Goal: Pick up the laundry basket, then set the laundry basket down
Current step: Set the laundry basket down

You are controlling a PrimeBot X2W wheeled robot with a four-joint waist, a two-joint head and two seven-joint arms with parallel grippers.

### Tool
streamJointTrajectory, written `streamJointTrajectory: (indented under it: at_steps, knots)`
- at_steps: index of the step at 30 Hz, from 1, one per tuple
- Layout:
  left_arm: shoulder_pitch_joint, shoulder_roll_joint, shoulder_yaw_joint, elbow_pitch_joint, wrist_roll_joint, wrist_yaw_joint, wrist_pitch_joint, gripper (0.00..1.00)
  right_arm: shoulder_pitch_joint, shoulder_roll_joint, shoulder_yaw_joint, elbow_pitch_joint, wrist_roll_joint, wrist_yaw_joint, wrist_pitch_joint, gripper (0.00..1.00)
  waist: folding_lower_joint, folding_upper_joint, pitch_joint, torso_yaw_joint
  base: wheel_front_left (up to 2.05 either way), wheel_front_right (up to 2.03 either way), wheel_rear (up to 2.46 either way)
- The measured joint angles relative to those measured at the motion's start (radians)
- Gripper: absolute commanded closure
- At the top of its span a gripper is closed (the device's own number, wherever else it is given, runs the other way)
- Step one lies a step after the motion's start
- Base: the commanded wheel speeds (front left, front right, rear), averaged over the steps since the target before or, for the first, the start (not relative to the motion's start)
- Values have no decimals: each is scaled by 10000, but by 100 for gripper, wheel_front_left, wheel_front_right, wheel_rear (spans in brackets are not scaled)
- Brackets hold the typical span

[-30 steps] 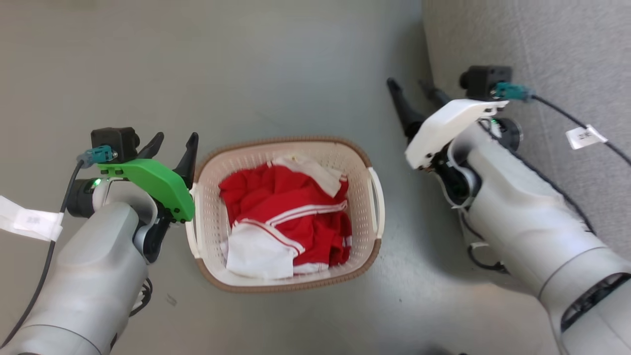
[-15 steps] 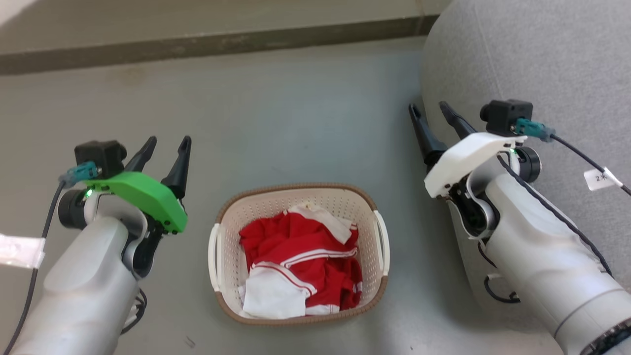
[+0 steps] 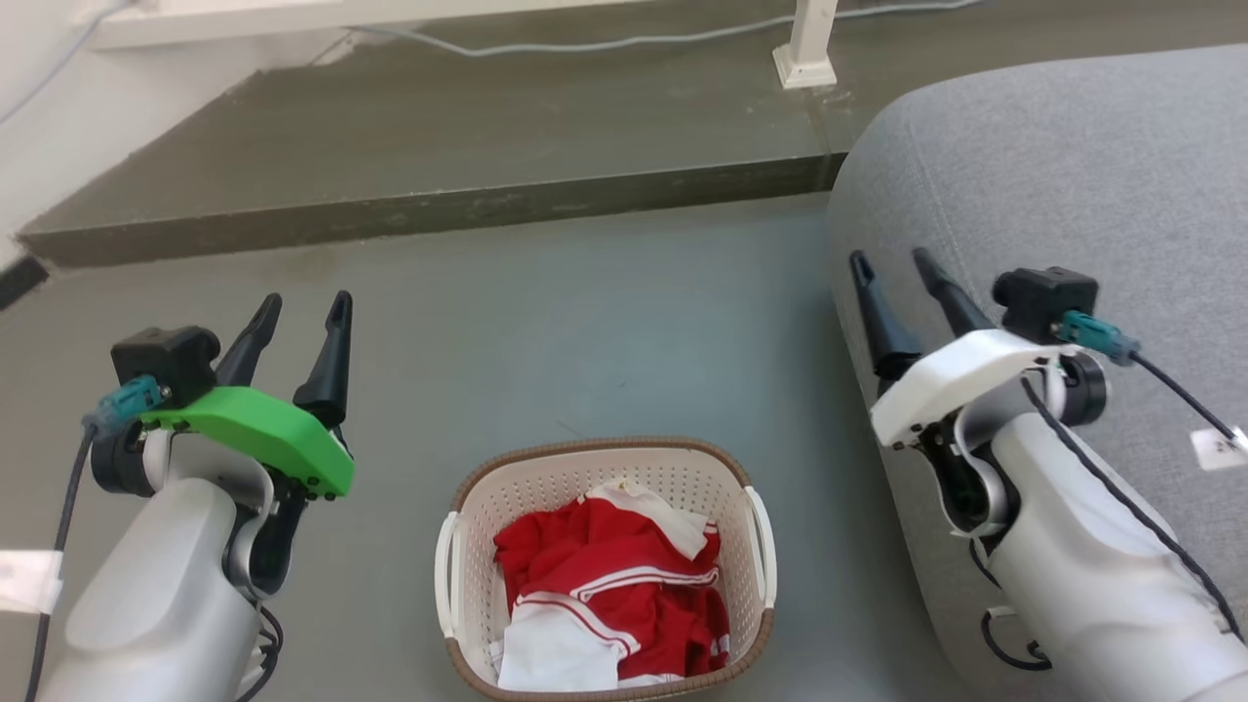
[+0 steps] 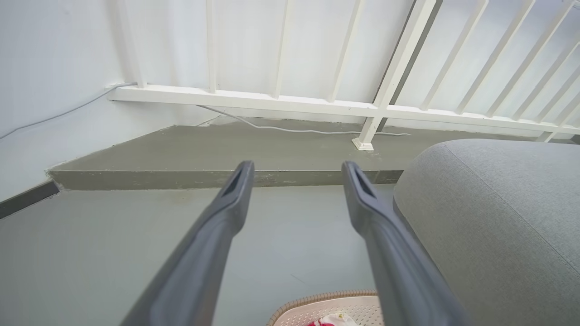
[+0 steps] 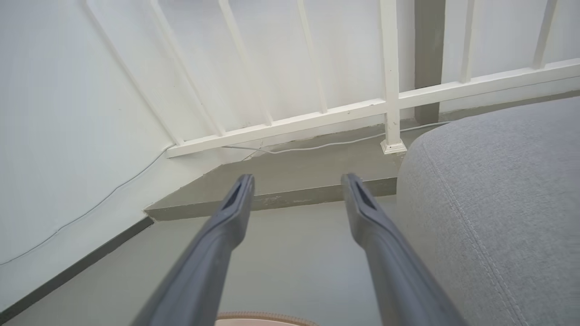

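The laundry basket (image 3: 468, 546), cream-white with a brown rim and white side handles, stands on the grey floor at the bottom middle of the head view, holding red and white clothes (image 3: 609, 595). Its far rim shows at the bottom of the left wrist view (image 4: 317, 299) and the right wrist view (image 5: 267, 317). My left gripper (image 3: 302, 310) hangs open, up and to the left of the basket, clear of it. My right gripper (image 3: 889, 261) is open too, up and to the right, beside the sofa. Neither holds anything.
A grey sofa (image 3: 1072, 195) fills the right side, close to my right arm. A raised concrete step (image 3: 439, 205) runs across the back, with a white railing (image 4: 317, 106) and a cable on it. A white wall (image 5: 68, 136) stands at the left.
The head camera has tilted up, so the basket sits lower in the picture and the step and railing post came into sight. Both grippers stay open and have drawn away from the basket.
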Motion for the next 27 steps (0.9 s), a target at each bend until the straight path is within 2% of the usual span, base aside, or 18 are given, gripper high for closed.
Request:
streamJointTrajectory:
  at_steps: [4,13,19,27]
  knots:
    - [468,-61,458,-717,311,194,0,0,502,-144,-704,-640,-268,-278,0,0,0,0,-219,12,0,0,0]
    - [1750,-326,1592,-2073,970,677,0,0,1375,-221,-1327,-1781,-1218,-401,0,0,0,0,-399,63,0,0,0]
    - [2446,-351,1843,-2656,1526,763,0,0,1906,-224,-1544,-2324,-1687,-531,-2,0,0,0,-451,115,0,0,0]
    - [3065,-539,2119,-3271,2034,765,0,0,2500,-77,-1751,-2732,-1960,-537,-2,0,0,0,-440,145,0,0,0]
